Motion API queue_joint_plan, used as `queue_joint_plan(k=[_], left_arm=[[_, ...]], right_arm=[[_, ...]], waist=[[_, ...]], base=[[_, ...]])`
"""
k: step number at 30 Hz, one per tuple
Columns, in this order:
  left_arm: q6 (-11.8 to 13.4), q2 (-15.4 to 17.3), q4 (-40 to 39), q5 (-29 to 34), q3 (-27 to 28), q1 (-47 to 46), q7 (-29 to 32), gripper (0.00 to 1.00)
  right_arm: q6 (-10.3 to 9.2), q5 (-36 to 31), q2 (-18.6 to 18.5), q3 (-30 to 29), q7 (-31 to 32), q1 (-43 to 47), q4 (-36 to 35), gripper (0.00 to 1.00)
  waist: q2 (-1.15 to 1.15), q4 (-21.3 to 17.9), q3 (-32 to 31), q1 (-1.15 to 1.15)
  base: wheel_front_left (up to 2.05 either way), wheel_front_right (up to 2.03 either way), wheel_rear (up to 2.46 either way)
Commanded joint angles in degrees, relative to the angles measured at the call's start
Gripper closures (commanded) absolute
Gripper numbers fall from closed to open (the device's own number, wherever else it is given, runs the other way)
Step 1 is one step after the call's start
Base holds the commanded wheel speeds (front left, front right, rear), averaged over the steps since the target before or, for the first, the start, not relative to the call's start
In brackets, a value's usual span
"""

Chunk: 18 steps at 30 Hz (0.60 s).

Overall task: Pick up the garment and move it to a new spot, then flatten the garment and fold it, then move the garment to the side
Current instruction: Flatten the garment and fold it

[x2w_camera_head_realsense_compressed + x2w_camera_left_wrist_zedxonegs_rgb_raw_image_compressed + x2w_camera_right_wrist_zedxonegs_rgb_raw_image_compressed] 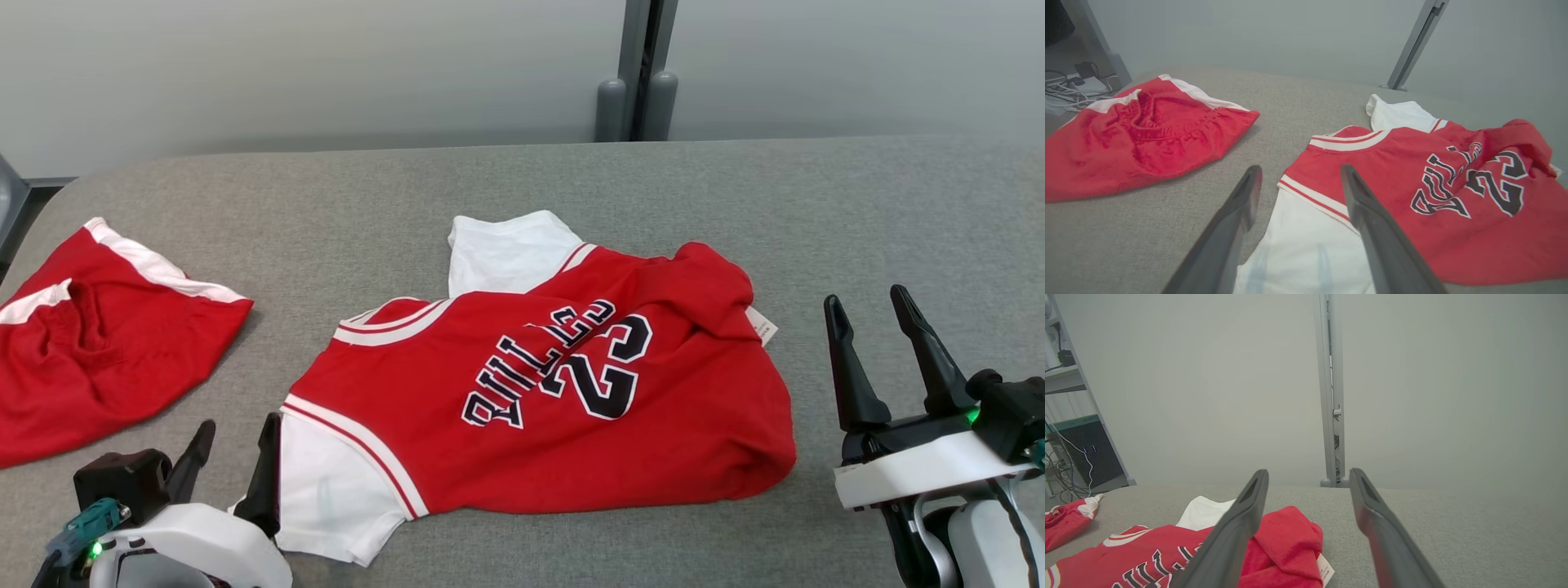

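- The shirt [539, 392] lies in the middle of the grey table [571, 180], a bit to the near side.
- It's red w/ white sleeves. Black letters + the number 23 face up.
- The shirt isn't flat. Its right side is bunched up in a lump, and the far right corner is folded over.
- One white sleeve sticks out on the far side. The near sleeve [1306, 245] sticks out at the near left.
- A small white tag [763, 328] peeks out at the shirt's right edge.
- L gripper [238, 425] is at the near left, well above the table. Its 2 dark fingers stand wide apart and hold nothing.
- In the L wrist view, its right finger is over the near sleeve and its left finger is over bare table. The tips don't touch the cloth.
- R gripper [865, 298] is at the near right, just right of the shirt and not touching it. Its fingers are wide apart too, w/ nothing between them. They point to the far side.
- Red shorts [106, 343] w/ white stripes lie crumpled at the left. Bare table shows between them + the shirt.
- Behind the table: a pale grey wall and a grey post [637, 73].
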Motion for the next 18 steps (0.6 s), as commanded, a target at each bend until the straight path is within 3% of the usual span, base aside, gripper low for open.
queue_joint_plan(k=[1,9,18], left_arm=[[-0.63,0.26,-0.24,0.73,0.06,-1.19,-1.35,0.0],[-3.29,-2.15,0.96,2.52,0.65,-4.96,-13.11,0.0],[-4.72,-3.24,4.09,2.13,-0.15,-5.73,-16.14,0.0]], right_arm=[[-0.01,-0.2,-0.02,-0.1,-0.32,0.1,-0.57,0.0],[-0.01,0.1,0.06,-0.63,-0.32,0.12,-1.65,0.0],[-0.01,0.21,0.61,-1.37,-0.32,1.08,-1.39,0.0]], waist=[[0.0,-0.49,-0.11,0.0],[0.0,-2.94,-0.15,0.0],[0.0,-4.72,0.03,0.0]], base=[[0.0,0.0,0.0],[0.0,0.0,0.0],[0.0,0.0,0.0]])
